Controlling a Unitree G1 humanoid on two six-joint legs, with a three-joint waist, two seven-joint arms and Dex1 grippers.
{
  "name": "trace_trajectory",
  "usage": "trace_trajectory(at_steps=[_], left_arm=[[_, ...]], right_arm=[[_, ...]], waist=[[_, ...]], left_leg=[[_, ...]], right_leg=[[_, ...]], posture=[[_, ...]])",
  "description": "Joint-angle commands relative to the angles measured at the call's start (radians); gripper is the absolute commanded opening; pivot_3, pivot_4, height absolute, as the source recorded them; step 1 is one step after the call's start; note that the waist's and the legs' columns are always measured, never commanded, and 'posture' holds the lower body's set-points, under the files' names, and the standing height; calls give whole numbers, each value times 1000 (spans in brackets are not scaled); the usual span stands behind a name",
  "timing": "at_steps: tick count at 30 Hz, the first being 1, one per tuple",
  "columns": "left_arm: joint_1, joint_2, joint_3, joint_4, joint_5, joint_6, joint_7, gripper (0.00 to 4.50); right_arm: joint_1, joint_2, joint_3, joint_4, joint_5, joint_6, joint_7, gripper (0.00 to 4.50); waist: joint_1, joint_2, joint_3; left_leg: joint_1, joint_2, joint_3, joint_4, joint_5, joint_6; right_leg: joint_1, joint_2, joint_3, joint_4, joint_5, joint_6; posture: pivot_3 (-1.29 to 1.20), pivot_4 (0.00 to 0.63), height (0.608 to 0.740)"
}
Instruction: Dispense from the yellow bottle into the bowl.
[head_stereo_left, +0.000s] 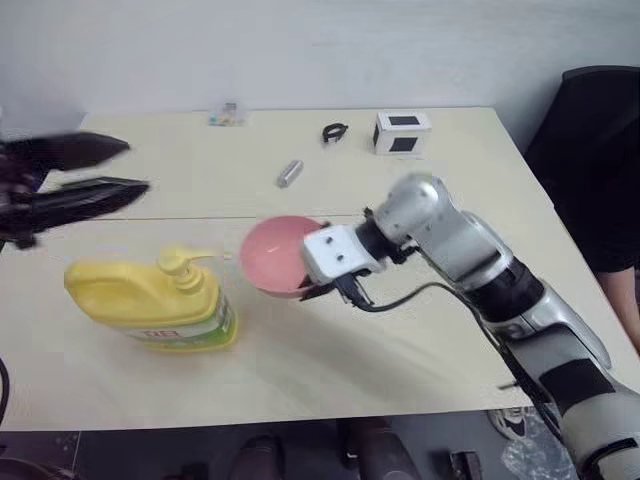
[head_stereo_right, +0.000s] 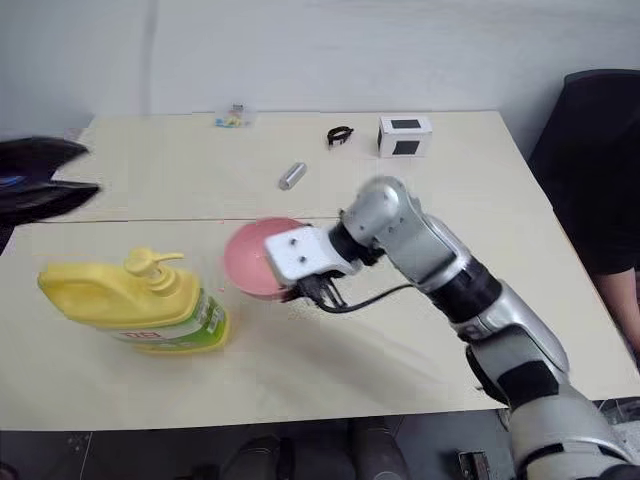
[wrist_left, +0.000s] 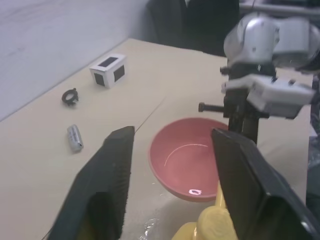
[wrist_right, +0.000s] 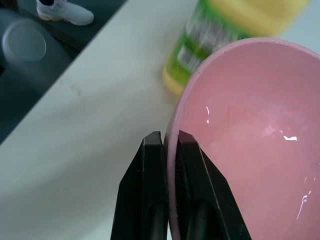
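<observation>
- You see a glossy pink bowl, smooth like plastic, with bright glints inside.
- The yellow bottle just beside the bowl looks like smooth plastic with a soft sheen; its green-white label is shinier.
- The table under the bowl is pale, matt, wood-look.
- Your right gripper on the bowl's rim has matt black fingers.
- The right arm to the right of the bowl has a satin silver shell.
- Beyond the bowl lies a small metallic cylinder.
</observation>
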Motion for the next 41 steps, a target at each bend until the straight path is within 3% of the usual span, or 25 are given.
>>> trace_trajectory(at_steps=[1, 3, 7, 10, 14, 19, 23, 26, 28, 32, 36, 41], left_arm=[[19, 74, 232, -26, -64, 199, -65, 3886], [108, 93, 378, -89, -14, 317, -145, 4477], [342, 90, 665, -211, 60, 485, -307, 4477], [663, -1, 871, -323, 201, 396, -482, 4477], [889, -102, 971, -367, 265, 270, -591, 4477], [932, -131, 973, -351, 228, 217, -587, 4500], [870, -103, 924, -315, 170, 228, -536, 4500], [852, -103, 882, -302, 158, 213, -519, 4500], [866, -109, 851, -277, 183, 174, -526, 4500], [894, -111, 835, -225, 220, 123, -548, 4500], [909, -99, 829, -182, 248, 82, -568, 4500], [904, -90, 748, -136, 307, -19, -572, 4500]], right_arm=[[83, -33, -54, 11, -53, -83, -100, 0], [149, -49, -68, 45, -87, -128, -163, 0], [220, -63, -93, 130, -143, -224, -266, 0], [244, -68, -94, 209, -179, -299, -308, 0], [263, -45, -95, 256, -181, -313, -312, 0], [276, -32, -111, 253, -147, -272, -268, 1496], [267, -52, -164, 203, -75, -162, -208, 2876], [251, -174, -254, 94, 73, -22, -30, 3853], [217, -324, -343, 74, 233, 49, 123, 4469], [128, -542, -398, 241, 377, 104, 174, 4469], [110, -726, -354, 364, 502, 105, 174, 4469], [142, -780, -326, 407, 552, 45, 174, 4469]], waist=[[-2, 0, 0], [-3, 0, 0], [-5, -1, 1], [-8, 0, 2], [-6, -3, 1], [-5, -3, 1], [-4, -3, 1], [0, 0, 4], [5, 3, 5], [3, 6, 7], [-2, 6, 7], [-8, 7, 8]], left_leg=[[0, 0, 1, 0, 0, -1], [1, -1, 2, -1, 0, -1], [3, -3, 3, 0, 0, -2], [6, -5, 4, 1, 0, -2], [15, -4, 3, -1, 1, -4], [20, -4, 2, -1, 2, -5], [22, -3, 1, -1, 2, -5], [21, 0, -1, -1, 1, -4], [20, -1, -1, -1, 0, -2], [20, -1, 1, -1, -3, 1], [20, 4, 2, -1, -6, -1], [21, 6, 6, -2, -8, -2]], right_leg=[[0, 0, 0, -1, 0, 0], [0, 1, 0, -1, 0, 0], [0, 4, 0, -1, 0, 1], [1, 3, 1, 0, -1, 0], [7, 4, 3, 2, -4, -6], [11, 5, 4, 7, -5, -9], [15, 5, 3, 7, -5, -8], [15, 4, 3, 6, -3, -6], [15, 3, 2, 6, -3, -5], [15, 1, 1, -1, -2, -4], [17, 6, 1, -6, -4, -6], [16, 15, 3, -7, -4, -6]], posture=[[0, 150, 740], [0, 150, 740], [0, 150, 740], [0, 150, 740], [0, 150, 740], [0, 150, 740], [0, 150, 740], [0, 150, 740], [0, 150, 740], [0, 150, 740], [0, 150, 740], [0, 150, 740]])
